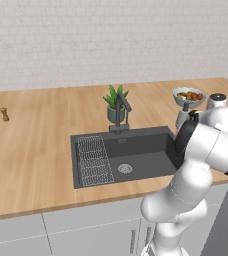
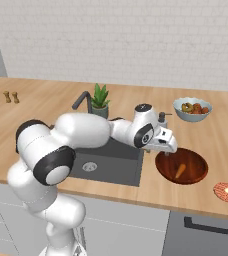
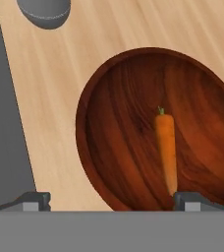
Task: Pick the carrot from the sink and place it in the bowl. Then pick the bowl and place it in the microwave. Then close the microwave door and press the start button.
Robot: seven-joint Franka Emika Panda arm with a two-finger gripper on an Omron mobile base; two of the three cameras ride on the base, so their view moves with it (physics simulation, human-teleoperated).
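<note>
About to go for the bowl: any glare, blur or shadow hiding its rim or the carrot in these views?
Hand view: sharp; the bowl shows soft sheen, no blown glare, the carrot is crisp, and the near rim is hidden behind the gripper. Right base view: slightly soft, evenly lit, the open pincer overlaps the bowl's left rim. Left base view: the arm blocks that area.
</note>
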